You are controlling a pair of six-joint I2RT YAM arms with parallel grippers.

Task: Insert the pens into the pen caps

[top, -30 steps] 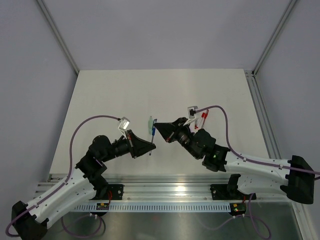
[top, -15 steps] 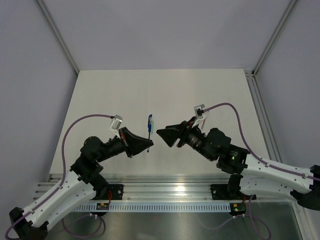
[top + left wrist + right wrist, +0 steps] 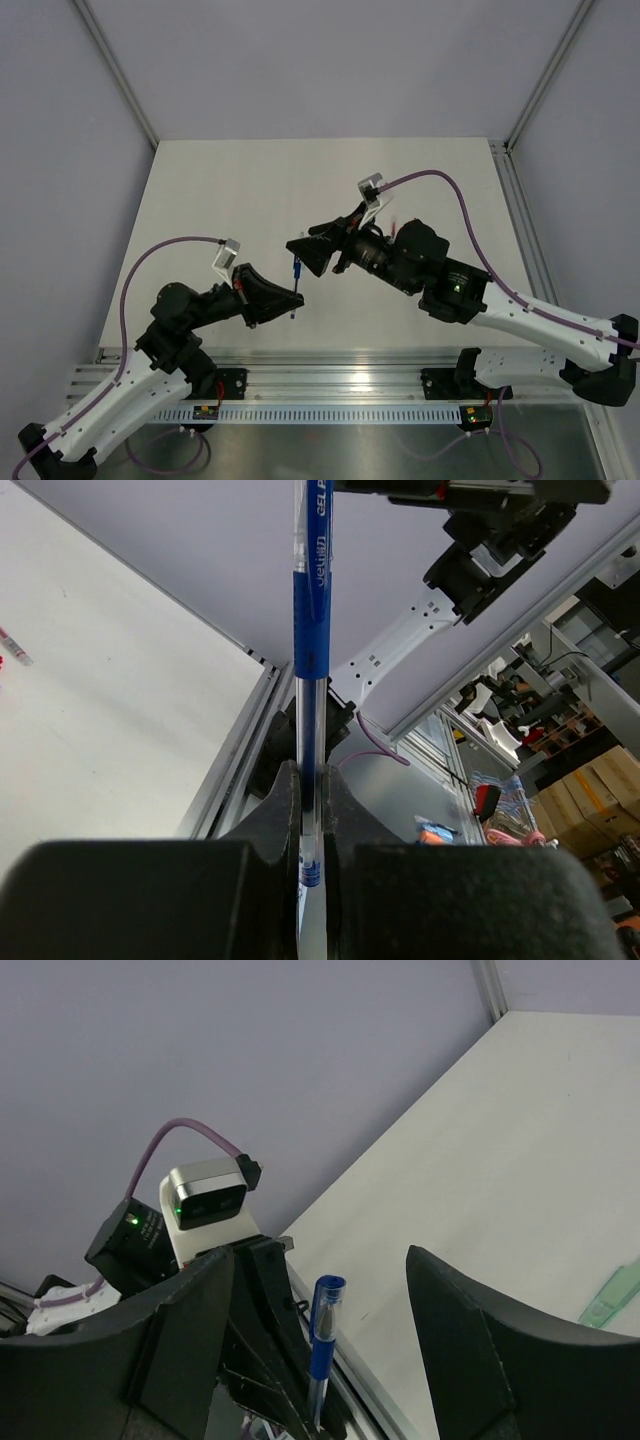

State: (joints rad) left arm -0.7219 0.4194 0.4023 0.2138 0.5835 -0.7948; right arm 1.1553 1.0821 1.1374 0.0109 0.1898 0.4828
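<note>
Over the white counter [image 3: 200, 200], our left arm's black fingers [image 3: 272, 815] clench the slim blue-and-clear pen [image 3: 311, 620] low on its barrel, upright, presumably leaving its top free, while our right arm's fingers [image 3: 470, 1310] gape empty facing it; a pale green cap [image 3: 612, 1298] lies on the counter.

left claw [image 3: 310, 780]: clamps blue pen [image 3: 311, 610] | red speck [image 3: 9, 648] left, maybe pen
</note>
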